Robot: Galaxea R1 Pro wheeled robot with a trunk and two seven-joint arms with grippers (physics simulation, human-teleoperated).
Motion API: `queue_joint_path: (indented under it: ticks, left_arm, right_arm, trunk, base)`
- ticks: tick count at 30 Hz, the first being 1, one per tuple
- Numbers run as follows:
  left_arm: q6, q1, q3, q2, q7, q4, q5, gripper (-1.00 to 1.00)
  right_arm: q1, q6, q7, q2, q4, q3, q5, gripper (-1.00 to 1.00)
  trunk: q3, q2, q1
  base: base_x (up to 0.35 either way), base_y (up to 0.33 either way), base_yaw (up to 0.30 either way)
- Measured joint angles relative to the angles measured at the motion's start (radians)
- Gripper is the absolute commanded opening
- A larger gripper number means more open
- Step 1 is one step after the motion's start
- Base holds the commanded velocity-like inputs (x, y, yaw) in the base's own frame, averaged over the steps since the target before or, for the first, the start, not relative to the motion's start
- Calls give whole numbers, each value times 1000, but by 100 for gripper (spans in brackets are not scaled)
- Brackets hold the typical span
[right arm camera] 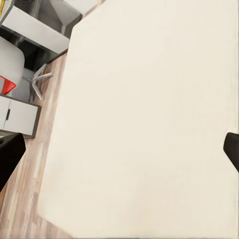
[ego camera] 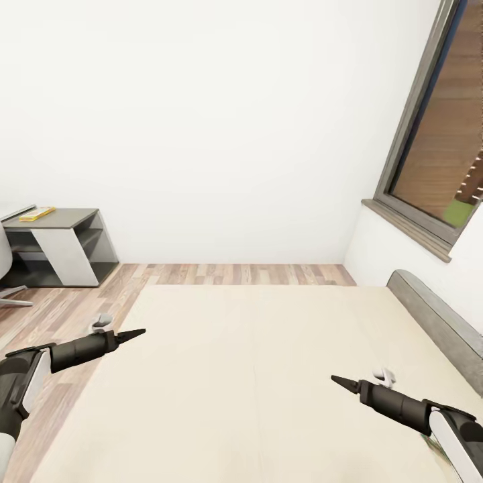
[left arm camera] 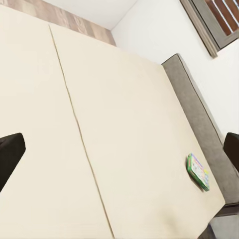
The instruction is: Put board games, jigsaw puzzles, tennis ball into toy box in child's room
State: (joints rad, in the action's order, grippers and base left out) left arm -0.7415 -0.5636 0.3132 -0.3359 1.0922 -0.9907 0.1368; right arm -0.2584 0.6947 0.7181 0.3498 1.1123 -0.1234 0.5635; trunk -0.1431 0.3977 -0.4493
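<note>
Standing over the bed [ego camera: 255, 376] with left gripper [ego camera: 134, 333] and right gripper [ego camera: 339, 381] empty, jaws spread wide, the robot has one board game [left arm camera: 198, 172] still lying by the headboard [left arm camera: 199, 114], unboxed.

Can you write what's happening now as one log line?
place: bed | left pincer: empty | right pincer: empty | game: on bed

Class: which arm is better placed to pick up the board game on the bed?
Right, probably. The board game lies by the headboard, on the side of the right pincer; the left pincer hangs at the opposite edge of the bed.
</note>
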Motion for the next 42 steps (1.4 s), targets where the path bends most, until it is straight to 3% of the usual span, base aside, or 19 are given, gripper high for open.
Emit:
queue_joint_path:
  ticks: [42]
  left_arm:
    - [0,0,1,-1,0,-2,0,100]
  right_arm:
    - [0,0,0,3,0,0,0,100]
  trunk:
    - [0,0,0]
  base:
    - [0,-304,0]
